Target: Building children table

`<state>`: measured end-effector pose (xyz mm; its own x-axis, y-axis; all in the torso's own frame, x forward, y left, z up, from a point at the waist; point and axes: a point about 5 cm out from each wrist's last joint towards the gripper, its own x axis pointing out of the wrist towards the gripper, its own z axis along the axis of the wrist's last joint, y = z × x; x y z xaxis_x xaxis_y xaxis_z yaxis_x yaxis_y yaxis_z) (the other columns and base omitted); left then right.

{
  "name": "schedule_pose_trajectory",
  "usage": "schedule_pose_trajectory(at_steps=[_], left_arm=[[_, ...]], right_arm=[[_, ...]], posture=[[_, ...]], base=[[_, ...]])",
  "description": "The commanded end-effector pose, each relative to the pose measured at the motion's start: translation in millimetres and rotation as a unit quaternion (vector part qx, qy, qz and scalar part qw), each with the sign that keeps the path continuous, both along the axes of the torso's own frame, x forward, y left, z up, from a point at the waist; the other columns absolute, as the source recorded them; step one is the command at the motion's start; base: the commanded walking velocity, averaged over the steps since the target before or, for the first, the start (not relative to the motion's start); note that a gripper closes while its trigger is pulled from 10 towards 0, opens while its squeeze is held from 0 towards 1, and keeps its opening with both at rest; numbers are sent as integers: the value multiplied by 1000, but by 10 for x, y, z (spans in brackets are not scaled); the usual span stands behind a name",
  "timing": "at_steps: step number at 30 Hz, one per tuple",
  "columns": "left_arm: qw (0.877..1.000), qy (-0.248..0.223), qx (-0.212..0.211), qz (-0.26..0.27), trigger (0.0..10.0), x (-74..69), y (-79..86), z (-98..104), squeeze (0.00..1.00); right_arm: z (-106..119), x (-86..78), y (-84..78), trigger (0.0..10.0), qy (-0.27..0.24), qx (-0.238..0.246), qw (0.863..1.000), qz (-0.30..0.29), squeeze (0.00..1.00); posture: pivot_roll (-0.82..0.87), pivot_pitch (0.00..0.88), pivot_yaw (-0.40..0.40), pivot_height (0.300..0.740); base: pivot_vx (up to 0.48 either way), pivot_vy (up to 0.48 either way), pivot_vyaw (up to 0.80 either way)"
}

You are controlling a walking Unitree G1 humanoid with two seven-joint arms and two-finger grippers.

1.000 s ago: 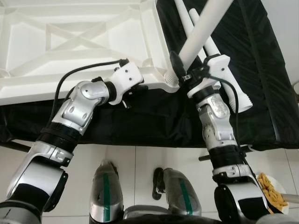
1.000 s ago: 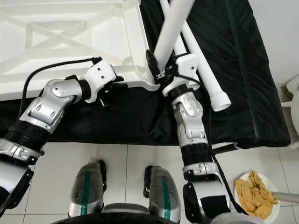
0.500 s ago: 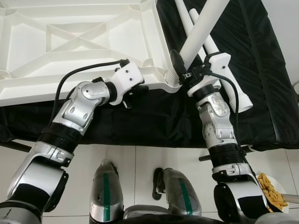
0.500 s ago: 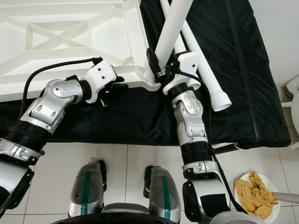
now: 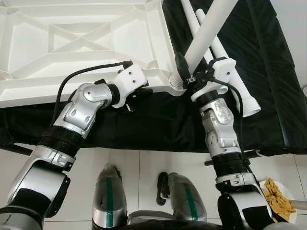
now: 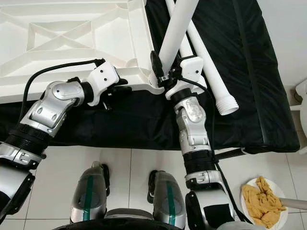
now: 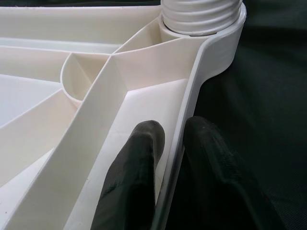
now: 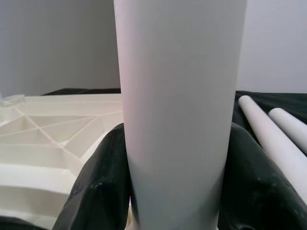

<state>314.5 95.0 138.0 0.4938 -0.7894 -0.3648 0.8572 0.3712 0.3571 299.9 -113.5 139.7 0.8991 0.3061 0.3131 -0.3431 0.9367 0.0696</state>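
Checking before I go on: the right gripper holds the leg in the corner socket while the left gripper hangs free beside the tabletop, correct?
Not quite. The left gripper is not free: its fingers pinch the rim of the upturned tabletop, as the left wrist view shows. The rest holds: the right gripper grips the leg at the corner socket.

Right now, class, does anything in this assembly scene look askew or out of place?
The table leg held by the right gripper leans at a slant in the corner socket instead of standing straight. By the robot's right side, a plate of crumpled yellow cloth sits on the floor.
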Motion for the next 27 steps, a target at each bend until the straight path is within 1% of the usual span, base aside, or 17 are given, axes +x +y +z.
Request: schedule_pose_trajectory(at_steps=[1,5,9,10,16,19,27], left_arm=[[998,-58,-24,-20,10000,19,-96,278,0],[998,-58,-24,-21,10000,20,-101,279,0],[998,-60,-24,-22,10000,21,-106,287,0],[998,-61,-24,-22,10000,25,-107,297,0],[998,-61,-25,-22,10000,25,-105,304,0],[997,-62,-26,-23,10000,22,-99,315,0],[997,-65,-27,-22,10000,21,-99,324,0]], right_arm=[[-375,-68,-51,10000,88,-11,995,-34,0],[-355,-51,-68,10000,78,-21,995,-63,0],[-358,-24,-68,10000,81,-17,994,-77,0],[-357,8,-71,10000,84,-16,992,-92,0],[-342,40,-73,10000,82,-17,991,-106,0],[-335,77,-63,10000,84,-23,989,-124,0],[-349,120,-1,10000,83,-39,986,-139,0]], posture=[[70,95,-46,740],[69,94,-44,740],[72,93,-44,740],[74,93,-44,740],[76,91,-45,740],[79,90,-46,740],[83,86,-51,740]], base=[[0,0,0],[0,0,0],[0,0,0],[0,0,0],[0,0,0],[0,0,0],[0,0,0]])
